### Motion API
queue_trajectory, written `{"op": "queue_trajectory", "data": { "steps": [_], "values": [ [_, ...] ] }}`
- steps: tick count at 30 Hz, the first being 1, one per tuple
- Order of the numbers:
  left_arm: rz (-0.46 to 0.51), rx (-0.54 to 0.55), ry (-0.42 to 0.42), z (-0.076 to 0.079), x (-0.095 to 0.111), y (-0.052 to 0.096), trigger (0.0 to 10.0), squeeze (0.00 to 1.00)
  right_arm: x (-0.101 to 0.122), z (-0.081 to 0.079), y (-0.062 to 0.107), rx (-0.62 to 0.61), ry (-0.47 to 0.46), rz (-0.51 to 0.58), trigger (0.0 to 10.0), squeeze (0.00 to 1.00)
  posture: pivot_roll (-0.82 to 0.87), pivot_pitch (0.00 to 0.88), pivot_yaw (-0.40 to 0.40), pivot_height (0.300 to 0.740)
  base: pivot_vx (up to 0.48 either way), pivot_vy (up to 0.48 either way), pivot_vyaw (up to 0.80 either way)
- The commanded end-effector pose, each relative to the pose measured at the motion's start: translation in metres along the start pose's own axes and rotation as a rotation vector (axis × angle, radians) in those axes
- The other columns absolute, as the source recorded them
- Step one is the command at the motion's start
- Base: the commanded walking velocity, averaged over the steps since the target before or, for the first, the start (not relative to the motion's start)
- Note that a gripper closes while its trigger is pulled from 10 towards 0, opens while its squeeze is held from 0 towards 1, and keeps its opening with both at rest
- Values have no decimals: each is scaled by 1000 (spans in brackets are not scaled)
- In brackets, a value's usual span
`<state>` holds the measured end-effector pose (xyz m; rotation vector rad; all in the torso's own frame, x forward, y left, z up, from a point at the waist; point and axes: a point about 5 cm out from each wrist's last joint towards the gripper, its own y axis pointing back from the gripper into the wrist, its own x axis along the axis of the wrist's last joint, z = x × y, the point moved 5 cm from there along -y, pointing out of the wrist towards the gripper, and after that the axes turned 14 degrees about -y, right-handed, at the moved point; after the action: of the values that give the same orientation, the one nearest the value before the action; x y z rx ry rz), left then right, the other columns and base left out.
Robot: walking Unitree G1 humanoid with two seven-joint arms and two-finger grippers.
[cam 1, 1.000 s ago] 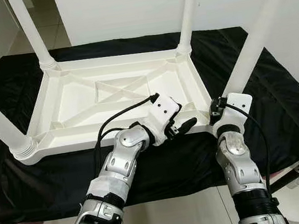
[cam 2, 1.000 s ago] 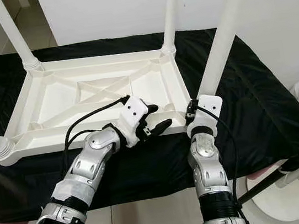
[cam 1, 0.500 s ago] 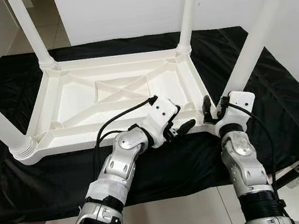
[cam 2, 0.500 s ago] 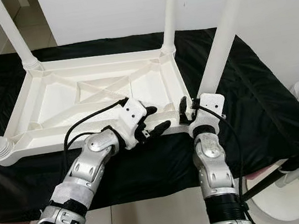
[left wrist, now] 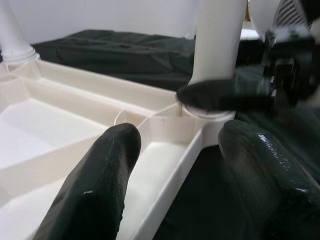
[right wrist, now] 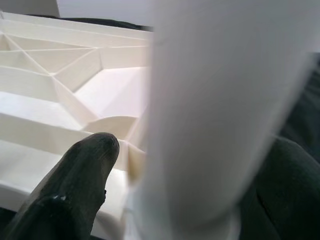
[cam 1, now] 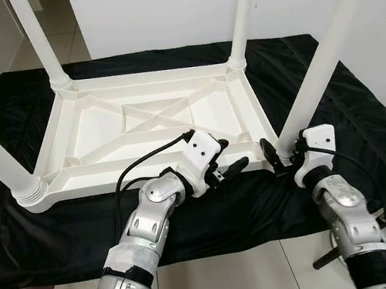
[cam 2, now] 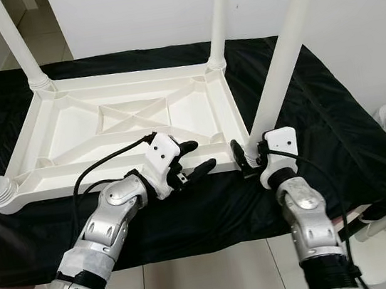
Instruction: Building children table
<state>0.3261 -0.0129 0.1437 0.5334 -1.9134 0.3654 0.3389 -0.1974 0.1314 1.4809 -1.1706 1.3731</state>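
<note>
- Children's table [cam 1: 153, 118] lies upside down on black cloth [cam 1: 363, 128], all four legs seated.
- Right claw [cam 2: 247, 160] straddles near-right leg [cam 1: 318, 62], seemingly still unclamped.
- Left claw [cam 1: 227, 171] hovers open beside frame.

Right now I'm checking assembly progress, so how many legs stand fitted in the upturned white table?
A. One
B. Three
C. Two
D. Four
D: a white leg rises from each corner of the upturned table, the near right leg standing between the fingers of the right end effector, while the left end effector hovers open at the near rim.
</note>
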Motion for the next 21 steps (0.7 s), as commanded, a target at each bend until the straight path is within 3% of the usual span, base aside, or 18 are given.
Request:
{"op": "queue_trajectory", "data": {
  "steps": [1, 7, 8, 14, 19, 20, 21],
  "values": [
    [32, -140, 2, 16, 4, 1, 10000, 0, -1, -3, -1, 24, -13, 4, 10000, 0, 1, 0, -24, 740, 0, 0, 0],
    [28, -151, -4, 19, 3, 1, 10000, 0, -3, 5, -7, 109, 21, -63, 9686, 0, 3, 0, -26, 740, 0, 0, 0],
    [29, -148, -7, 19, 4, 1, 10000, 0, -5, 6, -8, 123, 30, -81, 0, 0, 5, 0, -30, 740, 0, 0, 0],
    [34, -134, -10, 20, 7, -1, 10000, 0, -13, 9, -6, 163, 26, -124, 0, 0, 10, 0, -42, 740, 0, 0, 0],
    [32, -128, -10, 20, 7, -2, 10000, 0, -18, 14, -1, 125, 7, -120, 0, 0, 5, 0, -39, 740, 0, 0, 0],
    [33, -128, -10, 20, 7, -2, 10000, 0, -18, 16, 0, 114, 5, -115, 5608, 0, 3, 0, -40, 740, 0, 0, 0],
    [33, -128, -10, 20, 7, -2, 10000, 0, -18, 16, 0, 114, 5, -115, 5608, 0, 3, 0, -40, 740, 0, 0, 0]
  ]
}}
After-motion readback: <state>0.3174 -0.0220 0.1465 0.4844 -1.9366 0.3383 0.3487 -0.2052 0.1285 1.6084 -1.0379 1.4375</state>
